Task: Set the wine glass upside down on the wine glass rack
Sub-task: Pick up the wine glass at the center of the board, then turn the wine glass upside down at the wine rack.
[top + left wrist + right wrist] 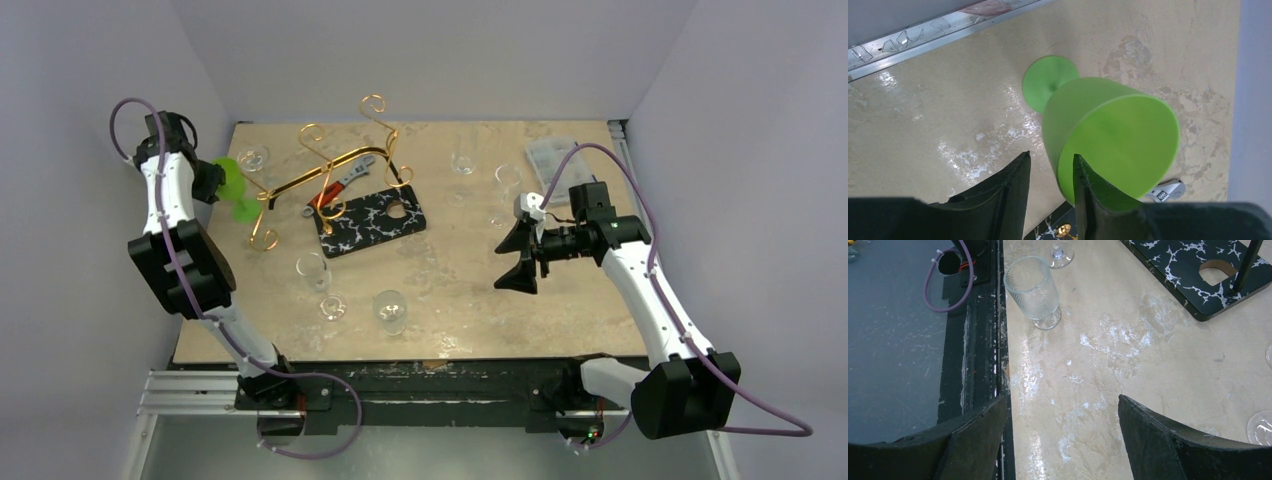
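Task at an early stage: nothing hung yet. The wine glass (pixel 1108 140), green, stands on its foot at the far left of the table (pixel 560 310), just left of the wine glass rack (pixel 320 175), whose loops are bare. Left gripper (pixel 1050 165) narrow, fingers straddling the bowl wall, outer one not yet touching. Right gripper (pixel 1063 440) wide, empty. Outstanding: lift, inversion, hanging

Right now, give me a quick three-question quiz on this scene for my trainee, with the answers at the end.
1. True or false: the right gripper holds a glass.
2. What colour is the wine glass at the left gripper?
3. The left gripper straddles the wine glass at its: A) rim, B) stem, C) foot.
Key: 1 false; 2 green; 3 A.
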Tool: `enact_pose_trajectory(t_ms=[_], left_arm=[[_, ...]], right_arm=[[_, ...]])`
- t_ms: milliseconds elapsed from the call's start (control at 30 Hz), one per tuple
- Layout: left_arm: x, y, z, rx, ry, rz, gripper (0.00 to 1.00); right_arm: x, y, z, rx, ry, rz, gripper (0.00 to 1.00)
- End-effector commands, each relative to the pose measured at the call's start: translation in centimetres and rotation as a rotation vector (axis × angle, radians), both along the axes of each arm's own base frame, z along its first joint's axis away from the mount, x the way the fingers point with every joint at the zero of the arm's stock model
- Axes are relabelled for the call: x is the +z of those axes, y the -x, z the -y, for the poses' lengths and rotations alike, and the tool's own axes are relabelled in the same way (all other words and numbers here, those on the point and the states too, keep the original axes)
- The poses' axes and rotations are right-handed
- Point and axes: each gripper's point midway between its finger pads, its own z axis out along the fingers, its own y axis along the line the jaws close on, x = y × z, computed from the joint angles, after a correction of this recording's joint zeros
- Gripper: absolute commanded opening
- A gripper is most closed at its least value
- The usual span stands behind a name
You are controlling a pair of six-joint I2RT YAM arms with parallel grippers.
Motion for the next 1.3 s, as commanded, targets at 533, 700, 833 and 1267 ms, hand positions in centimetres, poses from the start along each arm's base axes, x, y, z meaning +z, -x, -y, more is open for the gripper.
enact_pose_trajectory(t_ms=[533,700,833,1267], left_arm=[[6.8,5.3,-1.5,0.096,-0.239,0.100,0.00],[9.9,7.0,-1.6,0.111,-0.333,0.183,0.00],[13.9,9.3,-1.7,0.139,-0.456,0.244,0.00],[25.9,13.2,4.8,-0.068,-0.688,0.566,0.00]], right_arm=[[1.2,-0.2,-0.1,0.008,-0.004,0.060,0.80],[1.4,0.0,-0.1,0.012,-0.009,0.068,0.80],[1.7,0.1,-0.1,0.015,-0.014,0.081,0.80],[1.3,0.0,0.0,0.009,-0.002,0.101,0.80]])
